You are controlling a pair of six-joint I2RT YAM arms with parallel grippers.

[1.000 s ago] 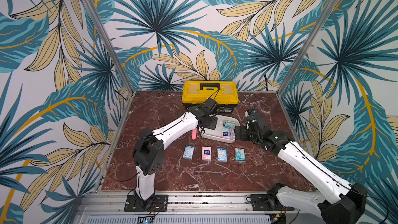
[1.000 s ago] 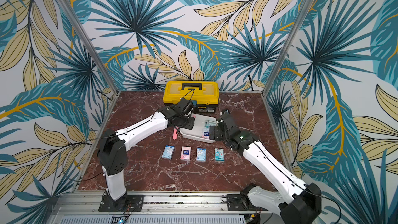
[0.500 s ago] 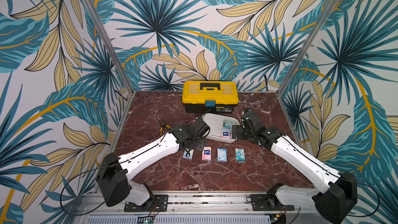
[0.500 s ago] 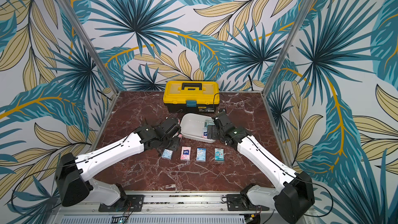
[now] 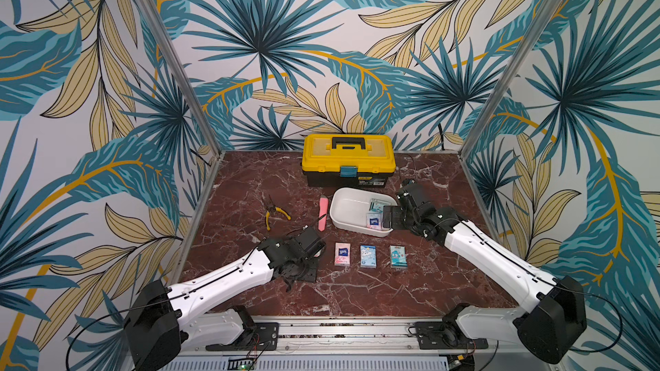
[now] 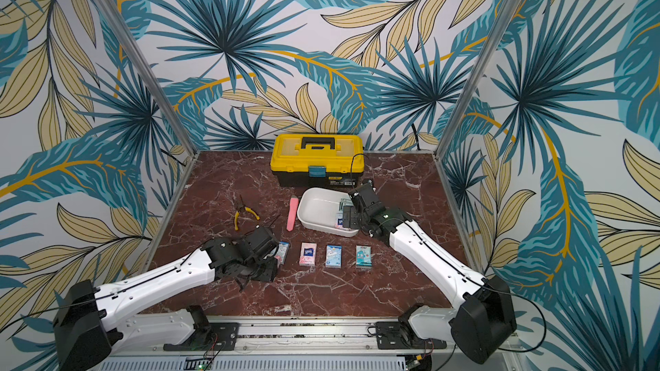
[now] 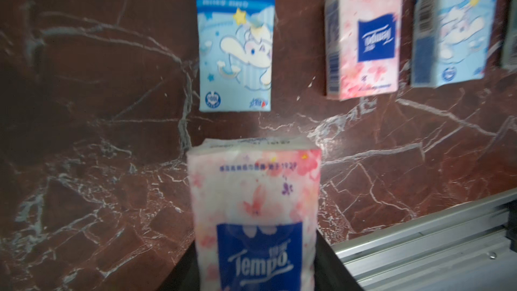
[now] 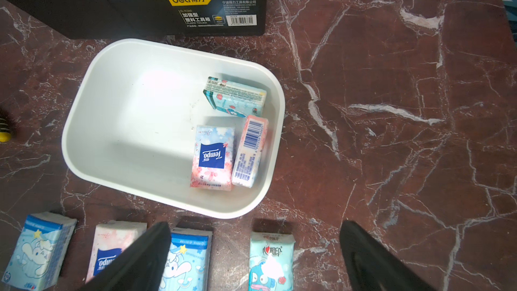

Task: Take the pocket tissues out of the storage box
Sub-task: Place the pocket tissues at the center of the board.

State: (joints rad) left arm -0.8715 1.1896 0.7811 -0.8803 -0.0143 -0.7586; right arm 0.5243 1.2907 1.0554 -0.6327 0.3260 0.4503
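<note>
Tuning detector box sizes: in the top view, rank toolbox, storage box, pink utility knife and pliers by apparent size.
Largest to smallest in a top view:
1. toolbox
2. storage box
3. pink utility knife and pliers: look alike, so not ranked.

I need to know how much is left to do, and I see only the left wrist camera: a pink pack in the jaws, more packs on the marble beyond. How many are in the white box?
Observer: Three: a teal pack, a flat pink pack and a pack on its edge, barcode up, all in the storage box.
Operator: Spread out?
Observer: No, bunched at the end nearest the right gripper.
Operator: Is it gripping one?
Observer: No, it is open and empty.
</note>
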